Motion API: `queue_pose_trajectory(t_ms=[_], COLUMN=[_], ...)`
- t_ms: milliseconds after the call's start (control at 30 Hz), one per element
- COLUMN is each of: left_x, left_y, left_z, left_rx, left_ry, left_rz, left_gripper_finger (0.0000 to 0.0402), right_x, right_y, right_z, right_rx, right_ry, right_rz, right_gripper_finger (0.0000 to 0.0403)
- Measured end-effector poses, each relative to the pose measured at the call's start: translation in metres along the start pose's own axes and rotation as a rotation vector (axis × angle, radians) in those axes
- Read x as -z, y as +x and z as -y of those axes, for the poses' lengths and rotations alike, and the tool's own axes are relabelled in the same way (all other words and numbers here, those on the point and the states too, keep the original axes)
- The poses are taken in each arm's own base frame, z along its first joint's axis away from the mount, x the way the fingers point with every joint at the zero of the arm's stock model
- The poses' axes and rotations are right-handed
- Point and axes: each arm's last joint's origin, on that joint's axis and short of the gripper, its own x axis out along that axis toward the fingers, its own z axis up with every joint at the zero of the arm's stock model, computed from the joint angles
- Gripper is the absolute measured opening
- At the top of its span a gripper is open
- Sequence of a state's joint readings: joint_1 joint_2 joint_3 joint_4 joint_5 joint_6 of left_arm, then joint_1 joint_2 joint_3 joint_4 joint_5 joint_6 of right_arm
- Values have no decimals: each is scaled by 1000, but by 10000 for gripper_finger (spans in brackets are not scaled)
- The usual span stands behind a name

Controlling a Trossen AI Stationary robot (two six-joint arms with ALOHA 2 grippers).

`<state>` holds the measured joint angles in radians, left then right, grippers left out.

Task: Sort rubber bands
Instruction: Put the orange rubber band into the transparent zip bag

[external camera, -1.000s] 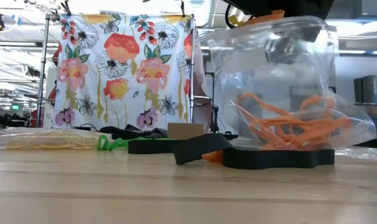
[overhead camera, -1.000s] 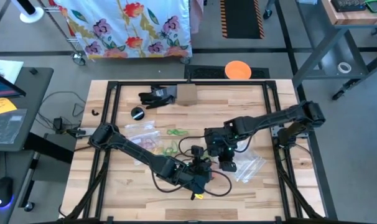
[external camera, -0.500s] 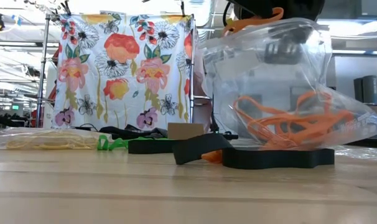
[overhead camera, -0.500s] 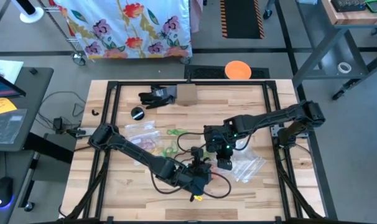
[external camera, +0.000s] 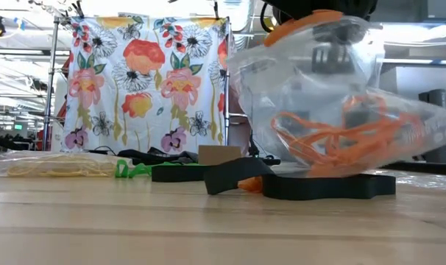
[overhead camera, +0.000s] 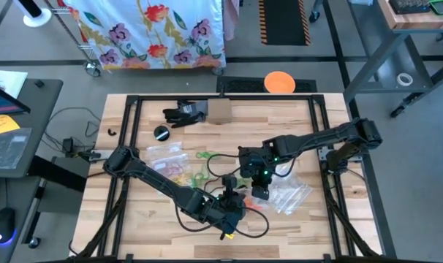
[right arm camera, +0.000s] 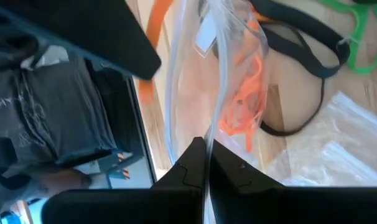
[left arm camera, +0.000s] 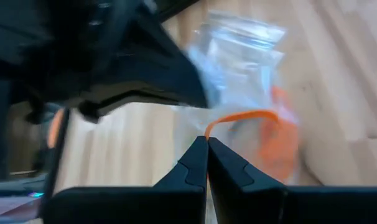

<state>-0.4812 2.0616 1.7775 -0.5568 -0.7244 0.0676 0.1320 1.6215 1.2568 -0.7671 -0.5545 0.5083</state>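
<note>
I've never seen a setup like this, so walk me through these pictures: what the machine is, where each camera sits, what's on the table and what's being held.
Two dark robot arms work at a wooden table. One camera looks straight down, one sits at table height, and one rides on each wrist. The right gripper, jaws shut, pinches a clear bag of orange rubber bands. The left gripper, jaws shut, pinches an orange band at the bag's mouth. Also on the table: green bands, a bag of yellow bands, more clear bags and a small cardboard box.
</note>
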Motion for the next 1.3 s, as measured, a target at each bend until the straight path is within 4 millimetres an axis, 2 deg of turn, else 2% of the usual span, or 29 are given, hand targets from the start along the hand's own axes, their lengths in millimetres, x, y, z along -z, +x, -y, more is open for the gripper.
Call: queue_pose_trajectory(t_ms=[300,400,700,900,1133,1300], left_x=[0,1,2,3,6,7], left_y=[-5,-6,-5,-2,-1,-1], left_z=[-1,-1,-1,-2,-6,-1], left_rx=[-204,-225,-206,-135,-215,-26], left_ry=[19,22,30,10,6,29], left_rz=[-9,-13,-22,-33,-53,-57], left_gripper_finger=[0,0,0,0,0,0], right_x=[1,1,0,0,0,0], right_y=[2,2,2,2,2,2], right_z=[-4,-4,-4,-4,-4,-4], right_rx=[-7,-8,-11,-10,-10,-10], right_ry=[-17,-18,-25,-24,-24,-24], right_rz=[2,3,10,9,9,9], right_gripper_finger=[5,5,5,5,5,5])
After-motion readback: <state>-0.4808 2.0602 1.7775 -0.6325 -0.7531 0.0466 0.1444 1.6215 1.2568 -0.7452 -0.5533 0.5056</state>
